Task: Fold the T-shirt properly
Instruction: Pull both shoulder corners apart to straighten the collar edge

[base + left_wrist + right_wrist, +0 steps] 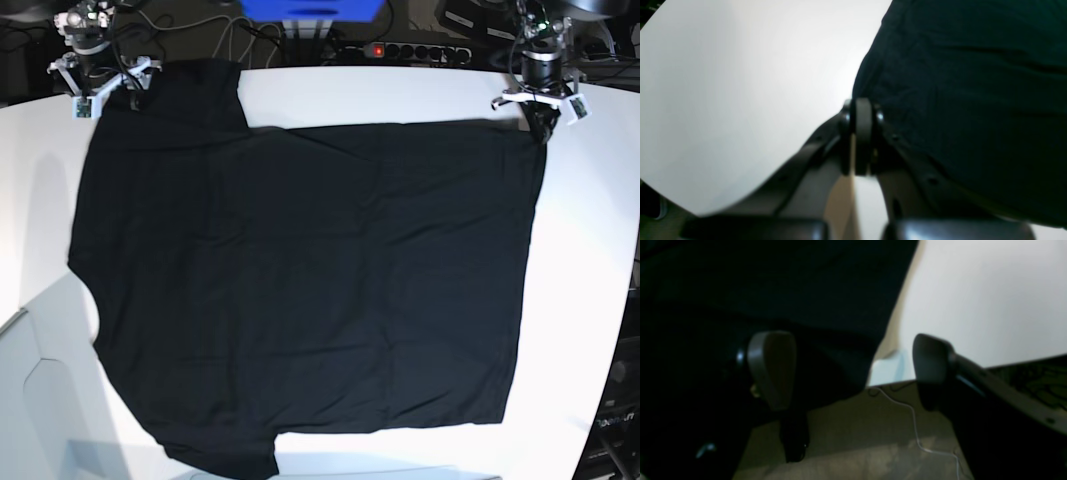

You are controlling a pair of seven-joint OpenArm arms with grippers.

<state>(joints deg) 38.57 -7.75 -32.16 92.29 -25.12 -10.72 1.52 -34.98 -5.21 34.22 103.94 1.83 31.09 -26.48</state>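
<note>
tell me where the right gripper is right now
In the base view the right gripper is at the far left corner of the white table, over the T-shirt sleeve there, with its jaws apart and nothing between them.

the t-shirt (300, 290) lies spread flat on the table (590, 300), grippers at its far corners.

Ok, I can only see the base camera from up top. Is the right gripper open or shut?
Observer: Open. In the right wrist view, the right gripper has its fingers wide apart and holds nothing.
Operator: And the left one?
Observer: The left gripper is shut, right at the edge of the T-shirt. The cloth is pinched in it.
Operator: What's under the open one?
Observer: One finger is over the black cloth, the other past its edge, near the white table.
</note>
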